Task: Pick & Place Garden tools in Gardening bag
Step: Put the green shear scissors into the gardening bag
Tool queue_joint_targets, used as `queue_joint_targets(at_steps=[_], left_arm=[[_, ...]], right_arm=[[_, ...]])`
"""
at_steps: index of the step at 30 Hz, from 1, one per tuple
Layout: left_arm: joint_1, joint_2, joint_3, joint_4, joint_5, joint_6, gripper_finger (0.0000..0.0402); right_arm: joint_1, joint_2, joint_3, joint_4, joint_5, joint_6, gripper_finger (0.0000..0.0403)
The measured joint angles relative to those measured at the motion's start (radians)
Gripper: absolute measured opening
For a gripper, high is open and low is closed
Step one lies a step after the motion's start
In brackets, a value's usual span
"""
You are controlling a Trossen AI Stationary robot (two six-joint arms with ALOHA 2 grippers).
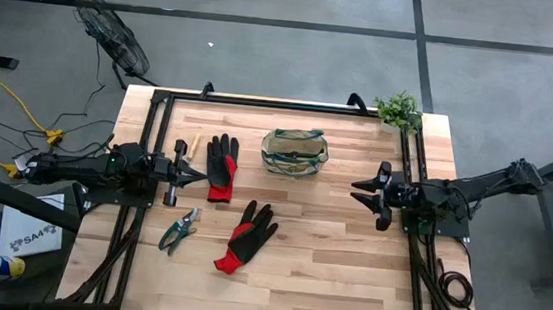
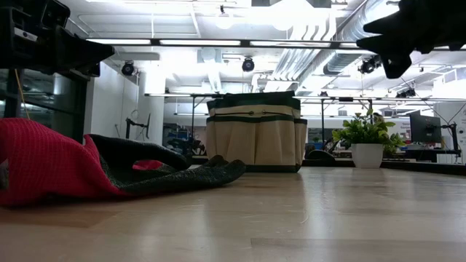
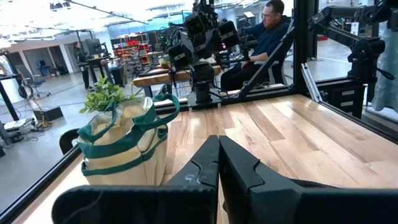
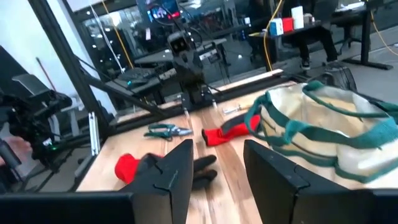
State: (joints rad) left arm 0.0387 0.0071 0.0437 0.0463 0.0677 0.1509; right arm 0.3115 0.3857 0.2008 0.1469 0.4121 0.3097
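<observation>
— On the wooden desk [image 1: 328,250]: two limp black-and-red fabric gloves [image 1: 221,166], left of the olive-tan soft bag [image 1: 295,151].
— We'd pinch a cuff. Left gripper [image 1: 192,176] closed empty, right gripper [image 1: 361,195] spread.

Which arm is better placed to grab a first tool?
Left, probably: its end effector sits beside the nearer glove, with the pruners close; the right end effector waits across the table.

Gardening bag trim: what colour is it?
Dark green, on the gardening bag; clearest in the left wrist view.
</observation>
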Motion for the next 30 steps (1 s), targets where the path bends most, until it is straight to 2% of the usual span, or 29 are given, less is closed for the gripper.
queue_joint_targets(at_steps=[11,17,25,30], left_arm=[[0.0,0.0,0.0,0.003,0.0,0.0,0.0001],[0.0,0.0,0.0,0.003,0.0,0.0,0.0001],[0.0,0.0,0.0,0.01,0.004,-0.113,0.0001],[0.0,0.0,0.0,0.007,-0.012,-0.153,0.0001]], right_arm=[[0.0,-0.087,0.0,-0.046,-0.003,-0.011,0.0135],[0.0,-0.093,-0.002,-0.037,-0.049,-0.002,0.0135],[0.0,-0.093,-0.186,0.29,-0.081,-0.025,0.0135],[-0.015,-0.094,-0.192,0.278,-0.093,-0.011,0.0135]])
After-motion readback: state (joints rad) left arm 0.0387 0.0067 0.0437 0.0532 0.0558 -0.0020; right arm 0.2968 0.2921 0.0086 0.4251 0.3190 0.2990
